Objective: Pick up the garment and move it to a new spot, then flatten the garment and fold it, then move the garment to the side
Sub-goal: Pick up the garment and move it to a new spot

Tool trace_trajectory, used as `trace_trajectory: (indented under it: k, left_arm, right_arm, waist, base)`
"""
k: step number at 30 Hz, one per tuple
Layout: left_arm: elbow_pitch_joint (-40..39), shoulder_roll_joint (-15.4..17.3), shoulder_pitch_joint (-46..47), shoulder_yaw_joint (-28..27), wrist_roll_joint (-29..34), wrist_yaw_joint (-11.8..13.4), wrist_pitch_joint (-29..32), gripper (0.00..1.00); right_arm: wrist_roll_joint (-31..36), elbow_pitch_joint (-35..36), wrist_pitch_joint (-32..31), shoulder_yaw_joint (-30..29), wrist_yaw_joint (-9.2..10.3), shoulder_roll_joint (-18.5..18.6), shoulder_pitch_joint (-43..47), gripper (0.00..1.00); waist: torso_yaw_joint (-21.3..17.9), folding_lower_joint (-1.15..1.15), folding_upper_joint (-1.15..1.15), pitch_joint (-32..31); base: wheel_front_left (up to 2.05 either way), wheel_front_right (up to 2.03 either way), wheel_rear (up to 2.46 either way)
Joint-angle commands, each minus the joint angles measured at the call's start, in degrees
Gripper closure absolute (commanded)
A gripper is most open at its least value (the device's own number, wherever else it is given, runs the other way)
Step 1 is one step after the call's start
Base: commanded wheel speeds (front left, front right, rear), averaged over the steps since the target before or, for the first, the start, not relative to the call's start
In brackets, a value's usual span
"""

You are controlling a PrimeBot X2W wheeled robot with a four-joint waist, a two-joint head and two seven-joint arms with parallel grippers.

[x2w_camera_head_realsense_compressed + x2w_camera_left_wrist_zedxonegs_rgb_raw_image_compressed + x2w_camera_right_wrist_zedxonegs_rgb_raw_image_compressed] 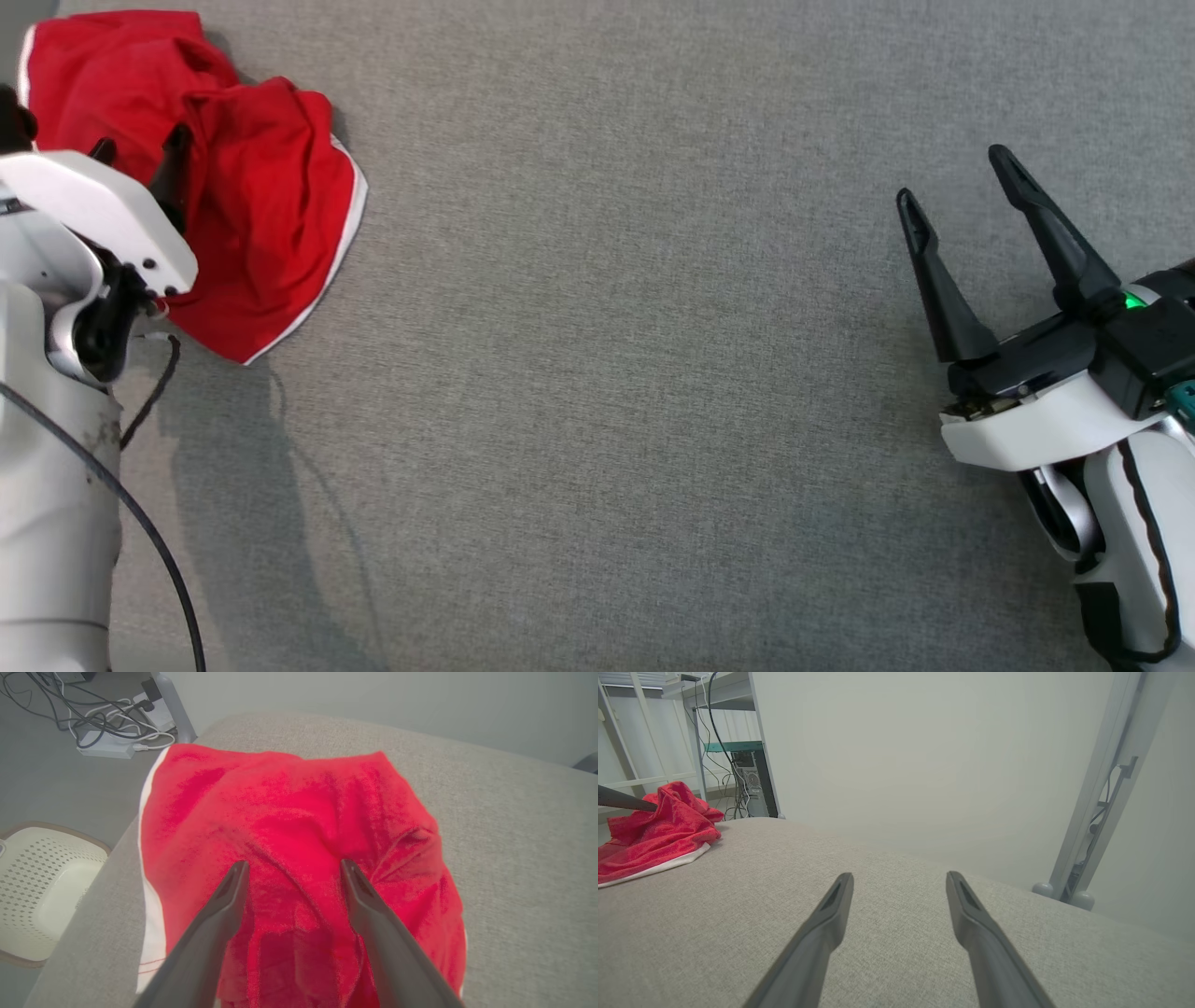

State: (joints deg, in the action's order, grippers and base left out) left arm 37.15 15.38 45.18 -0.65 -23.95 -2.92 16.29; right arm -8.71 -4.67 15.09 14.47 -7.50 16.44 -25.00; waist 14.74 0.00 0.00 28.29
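Your left gripper [294, 863] hangs wide open and empty over the crumpled red garment [261, 187] at the surface's [607, 373] far left corner, poised to pinch a fold (right gripper [957, 177], equally open, idles by the right edge).

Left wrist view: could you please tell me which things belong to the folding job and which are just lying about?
Job:
red garment
left gripper, open
grey fabric surface

Lying about:
cream basket on the floor
power strip
cables
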Motion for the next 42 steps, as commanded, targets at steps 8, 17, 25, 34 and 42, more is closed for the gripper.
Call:
trace_trajectory:
  k: [8,17,25,34,42]
  left_arm:
    - [7.51,1.45,8.13,0.66,-0.95,1.47,7.94,0.00]
    - [14.24,1.91,10.90,1.56,-1.61,1.08,12.19,0.67]
    - [17.73,2.88,12.07,1.79,-1.69,0.69,10.18,1.00]
    - [16.77,3.26,11.84,2.34,-1.21,-0.97,1.14,1.00]
    - [13.27,1.65,9.06,2.53,-1.93,-2.69,-10.98,1.00]
  right_arm:
    - [-1.94,0.12,0.09,2.19,0.02,1.59,-0.26,0.00]
    - [-2.21,-0.25,0.05,2.52,0.02,1.88,-0.80,0.00]
    - [-2.49,-0.57,0.05,1.32,0.02,1.51,0.22,0.00]
    - [-2.85,-1.39,0.05,0.30,0.02,-0.25,0.70,0.00]
    - [-2.64,-2.97,0.06,-3.28,0.02,-2.13,4.16,0.00]
  waist:
    - [-2.25,0.00,0.00,4.19]
    - [-3.77,0.00,0.00,5.86]
    - [-4.29,0.00,0.00,5.13]
    - [-4.05,0.00,0.00,-0.20]
    - [-3.82,0.00,0.00,-8.72]
  base:
    - [0.00,0.00,0.00]
    - [0.00,0.00,0.00]
    - [0.00,0.00,0.00]
    - [0.00,0.00,0.00]
    - [0.00,0.00,0.00]
